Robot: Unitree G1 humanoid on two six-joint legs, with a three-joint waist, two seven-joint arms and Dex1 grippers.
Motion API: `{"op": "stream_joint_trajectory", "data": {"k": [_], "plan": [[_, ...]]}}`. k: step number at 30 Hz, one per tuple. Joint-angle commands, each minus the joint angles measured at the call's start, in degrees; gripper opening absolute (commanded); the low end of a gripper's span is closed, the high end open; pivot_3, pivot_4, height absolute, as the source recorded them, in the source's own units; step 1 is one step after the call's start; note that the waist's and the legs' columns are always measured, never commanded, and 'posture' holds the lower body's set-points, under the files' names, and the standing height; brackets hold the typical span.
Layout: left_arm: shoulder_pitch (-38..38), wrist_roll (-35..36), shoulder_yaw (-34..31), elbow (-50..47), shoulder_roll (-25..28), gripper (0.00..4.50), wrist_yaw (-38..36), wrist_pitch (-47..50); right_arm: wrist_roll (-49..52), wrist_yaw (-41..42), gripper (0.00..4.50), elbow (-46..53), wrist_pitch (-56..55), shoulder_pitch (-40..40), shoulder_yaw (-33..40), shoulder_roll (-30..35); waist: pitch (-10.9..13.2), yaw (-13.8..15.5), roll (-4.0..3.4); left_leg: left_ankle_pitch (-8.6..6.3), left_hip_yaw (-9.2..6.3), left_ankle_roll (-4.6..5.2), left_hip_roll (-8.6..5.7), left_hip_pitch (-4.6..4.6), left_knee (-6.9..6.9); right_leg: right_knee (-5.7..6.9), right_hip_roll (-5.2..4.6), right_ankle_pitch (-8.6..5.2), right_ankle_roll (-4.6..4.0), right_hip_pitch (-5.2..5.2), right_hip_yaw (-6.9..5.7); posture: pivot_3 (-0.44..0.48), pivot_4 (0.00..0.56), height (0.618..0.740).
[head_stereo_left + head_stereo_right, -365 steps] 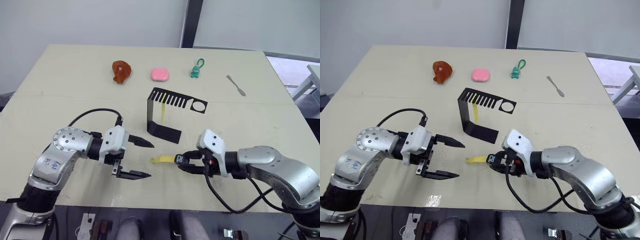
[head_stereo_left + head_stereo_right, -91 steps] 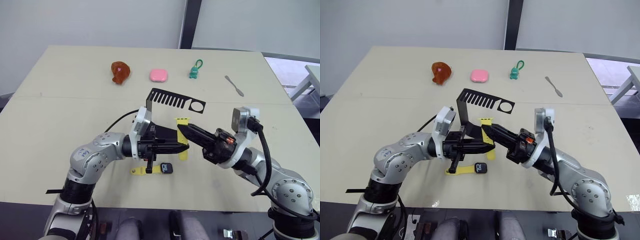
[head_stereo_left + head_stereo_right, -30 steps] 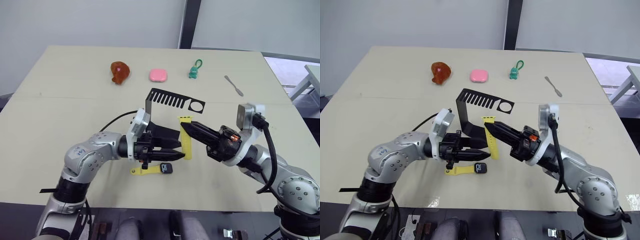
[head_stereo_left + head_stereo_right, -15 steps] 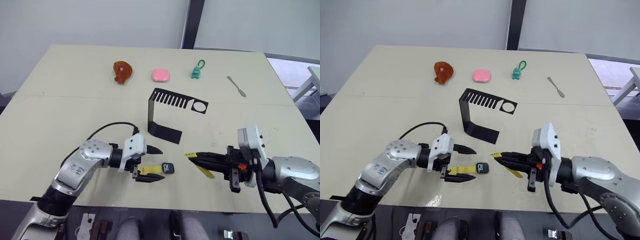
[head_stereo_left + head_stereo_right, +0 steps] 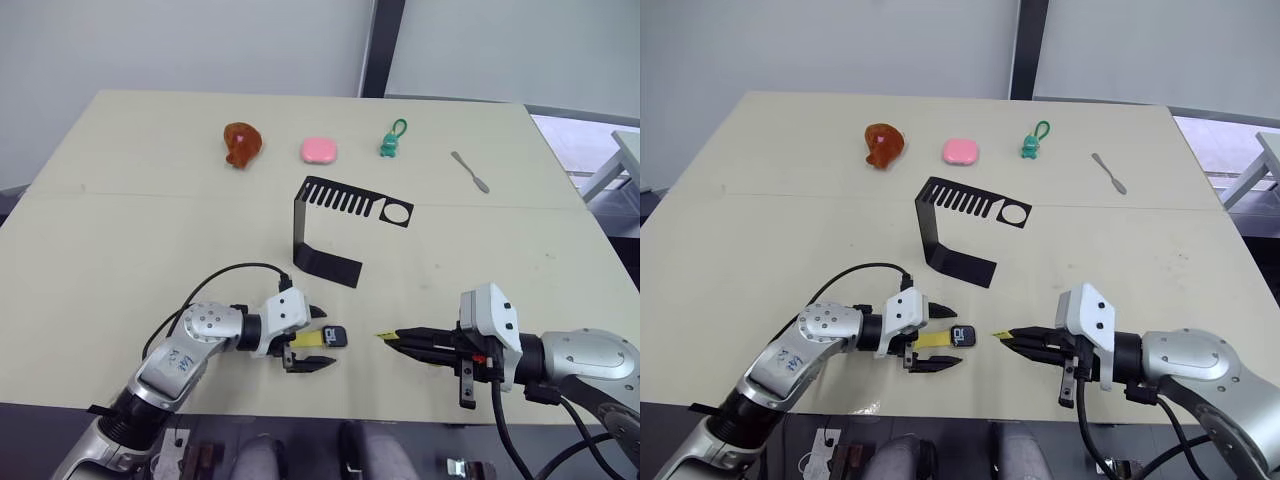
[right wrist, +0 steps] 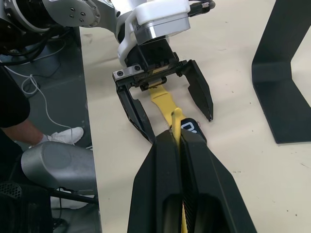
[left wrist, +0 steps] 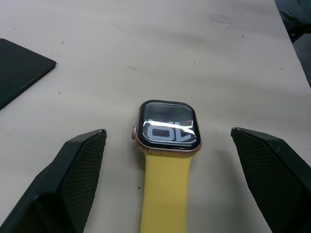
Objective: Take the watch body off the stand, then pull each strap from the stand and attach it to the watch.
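Table: wide beige wooden table, carrying everything
Stand: thin black C-shaped metal stand at the middle, now bare of watch and straps
Left gripper: black two-finger left gripper, fingers wide, one on each side of the first strap, not touching it
Right gripper: black two-finger right gripper, fingers closed on the second narrow yellow rubber strap, its free end pointing at the watch
Watch body: small square black watch body flat on the table, first yellow strap already joined, long axis toward the left gripper; its open edge faces the right gripper, which is nearer to that side
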State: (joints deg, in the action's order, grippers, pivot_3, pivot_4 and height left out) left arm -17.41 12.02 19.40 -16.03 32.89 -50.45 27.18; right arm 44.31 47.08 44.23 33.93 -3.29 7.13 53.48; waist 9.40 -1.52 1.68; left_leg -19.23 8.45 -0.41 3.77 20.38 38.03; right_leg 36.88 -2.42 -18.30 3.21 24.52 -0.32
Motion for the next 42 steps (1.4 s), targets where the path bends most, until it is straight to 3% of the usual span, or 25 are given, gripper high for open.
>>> {"op": "stream_joint_trajectory", "data": {"k": [1, 10, 14, 29, 32, 33, 34, 37, 42], "plan": [[-0.1, -0.4, 0.2, -1.1, -1.0, 4.42, 0.7, 0.6, -0.3, 1.1, 0.0, 0.7, -0.8, -0.3, 0.5, -0.3, 0.0, 0.0, 0.0, 0.0, 0.0, 0.0, 0.0, 0.0, 0.0, 0.0, 0.0, 0.0, 0.0, 0.0, 0.0, 0.0, 0.15, 0.74], [-0.7, -1.7, 0.7, -0.1, -2.1, 4.42, 1.3, 1.8, -1.6, 1.2, 0.0, 0.2, -1.5, -1.2, 0.3, -1.1, 0.0, 0.0, 0.0, 0.0, 0.0, 0.0, -0.01, -0.01, 0.02, 0.02, 0.0, 0.0, 0.0, -0.01, 0.0, 0.0, 0.15, 0.74], [-0.8, -1.1, 0.9, 0.0, -2.3, 3.14, 0.6, 2.8, -1.7, 1.2, 0.0, 0.1, -1.5, -1.4, 0.3, -1.5, 0.0, 0.0, 0.0, 0.0, 0.01, 0.0, -0.01, -0.03, 0.02, 0.03, 0.01, 0.0, 0.0, -0.02, 0.0, 0.0, 0.15, 0.74], [-1.0, -2.3, 1.3, 0.5, -3.4, 3.14, 1.8, 4.3, -1.8, 1.3, 0.0, 0.0, -1.3, -1.4, 0.2, -2.0, 0.0, 0.1, 0.02, 0.0, 0.01, 0.0, -0.04, -0.05, 0.06, 0.06, 0.0, 0.0, 0.0, -0.06, 0.01, 0.0, 0.15, 0.74], [-1.8, -1.9, 1.2, 0.9, -2.8, 2.36, 0.7, 4.2, -2.7, 1.3, 0.0, -0.2, -2.0, -1.2, 0.1, -2.0, 0.0, 0.1, 0.02, 0.0, 0.0, 0.0, -0.04, -0.06, 0.07, 0.07, 0.0, 0.0, 0.0, -0.07, 0.01, 0.0, 0.15, 0.74], [-2.1, -1.6, 1.1, 1.0, -2.7, 1.83, 0.3, 4.4, -3.1, 1.3, 0.0, -0.2, -2.3, -1.1, 0.1, -2.0, 0.0, 0.1, 0.02, 0.0, 0.0, 0.0, -0.04, -0.06, 0.07, 0.07, 0.0, 0.0, 0.0, -0.07, 0.0, 0.0, 0.15, 0.74], [-2.5, -1.1, 0.9, 1.2, -2.7, 1.57, -0.1, 5.2, -3.6, 1.3, 0.0, -0.3, -2.6, -1.0, 0.1, -2.1, 0.0, 0.1, 0.02, 0.0, 0.01, 0.0, -0.04, -0.06, 0.07, 0.07, 0.0, 0.0, 0.0, -0.06, 0.0, 0.0, 0.15, 0.74], [-3.9, 2.1, -0.7, 1.6, -3.3, 1.57, -1.1, 10.0, -5.7, 1.4, 0.0, -0.4, -4.5, -0.5, 0.0, -2.2, 0.0, 0.1, 0.02, 0.0, 0.01, 0.0, -0.03, -0.06, 0.07, 0.09, 0.01, 0.0, 0.0, -0.06, 0.0, 0.0, 0.15, 0.74], [-8.1, 14.1, -6.5, 1.6, -5.4, 1.57, -2.7, 27.8, -11.2, 1.8, 0.0, -0.3, -9.7, 0.0, -0.9, -2.3, 0.0, 0.1, 0.02, 0.01, 0.0, -0.01, -0.03, -0.04, 0.14, 0.14, 0.05, 0.0, 0.0, -0.05, -0.01, 0.0, 0.15, 0.74]]}}
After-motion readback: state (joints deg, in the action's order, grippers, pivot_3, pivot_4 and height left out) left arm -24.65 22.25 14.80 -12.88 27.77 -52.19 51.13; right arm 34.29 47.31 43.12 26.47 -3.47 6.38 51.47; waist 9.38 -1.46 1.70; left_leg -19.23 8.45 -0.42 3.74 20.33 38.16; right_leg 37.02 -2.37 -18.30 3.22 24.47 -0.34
